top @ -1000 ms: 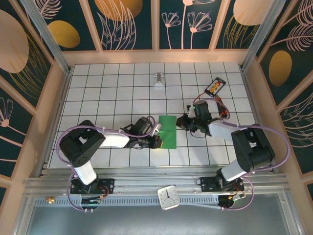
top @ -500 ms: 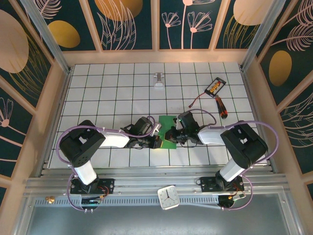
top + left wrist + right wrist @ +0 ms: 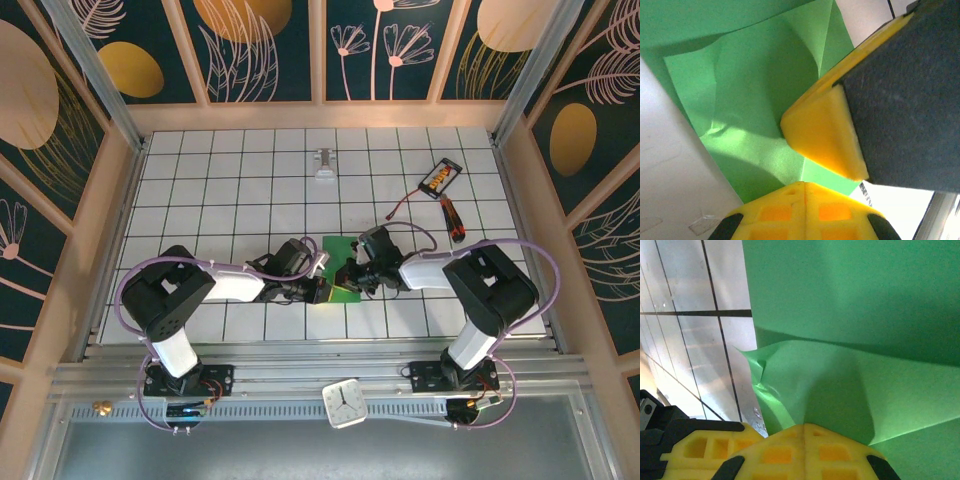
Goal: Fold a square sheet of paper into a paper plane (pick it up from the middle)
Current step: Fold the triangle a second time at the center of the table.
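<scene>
My left tool [image 3: 322, 290] and my right tool [image 3: 350, 277] come almost tip to tip at the green sheet of paper [image 3: 337, 252], which lies on the bench [image 3: 220, 190] between them. Seen from above, the sheet begins just beside the tip of the left tool and goes under the right tool. One part of it shows beyond that tool and a small strip shows on the near side.

In the left wrist view my two yellow fingers [image 3: 775, 212] are pressed together with no gap. The paper [image 3: 750, 85] starts directly at their tips and spreads away from them. One finger of the right tool [image 3: 822, 137] rests on the paper just beyond my tips.

In the right wrist view that tool is closed in the same way. The paper [image 3: 850, 315] touches its tips, and the creases run together towards them. The left tool [image 3: 690, 445] is just beside, low on the left.

I cannot tell if either closed tool has a bit of paper pinched inside or only presses on it, because the tips hide that place. The borders of the sheet are cut off in both wrist views. From above, the right tool covers the side of the sheet under it, so the whole outline is not clear. The paper is bent, with layers one over another, but how many I cannot say
</scene>
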Controlling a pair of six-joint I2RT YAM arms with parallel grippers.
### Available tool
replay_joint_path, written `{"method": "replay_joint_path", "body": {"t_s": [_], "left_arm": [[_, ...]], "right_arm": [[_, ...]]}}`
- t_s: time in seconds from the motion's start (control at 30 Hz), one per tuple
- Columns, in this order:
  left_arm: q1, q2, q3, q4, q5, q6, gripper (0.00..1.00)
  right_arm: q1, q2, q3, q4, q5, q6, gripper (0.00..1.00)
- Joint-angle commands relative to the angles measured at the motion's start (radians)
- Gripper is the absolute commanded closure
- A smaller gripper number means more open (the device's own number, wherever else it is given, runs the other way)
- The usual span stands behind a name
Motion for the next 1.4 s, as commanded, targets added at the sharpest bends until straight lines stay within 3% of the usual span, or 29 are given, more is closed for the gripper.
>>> {"method": "replay_joint_path", "body": {"t_s": [0.0,0.17,0.47,0.6,0.77,0.97,1.07,1.23,1.37], "left_arm": [[0.002,0.045,-0.061,-0.222,-0.081,0.028,1.0],[0.001,0.045,-0.061,-0.224,-0.083,0.029,1.0],[0.0,0.017,-0.049,-0.218,-0.081,0.001,1.0],[0.0,-0.01,-0.023,-0.202,-0.069,-0.035,0.99],[0.001,-0.07,0.045,-0.168,-0.058,-0.089,0.76],[0.022,-0.154,0.046,-0.069,-0.102,-0.167,0.65],[0.067,-0.129,0.038,-0.003,-0.07,-0.215,0.71],[0.081,-0.002,0.131,-0.057,-0.049,-0.16,0.88],[0.087,0.047,0.153,-0.072,-0.074,-0.135,0.93]], "right_arm": [[-0.042,0.02,0.024,-0.112,0.096,-0.053,1.0],[-0.092,0.015,0.027,-0.14,0.113,-0.092,1.0],[-0.278,0.03,0.046,-0.163,0.127,-0.199,1.0],[-0.316,-0.037,0.062,-0.158,0.111,-0.22,1.0],[-0.305,-0.171,0.023,-0.15,0.08,-0.231,1.0],[-0.176,-0.371,-0.094,-0.21,0.16,-0.195,0.94],[-0.123,-0.413,-0.123,-0.198,0.185,-0.156,0.88],[-0.095,-0.411,-0.139,-0.157,0.19,-0.112,0.81],[-0.052,-0.4,-0.147,-0.149,0.195,-0.079,0.78]]}}
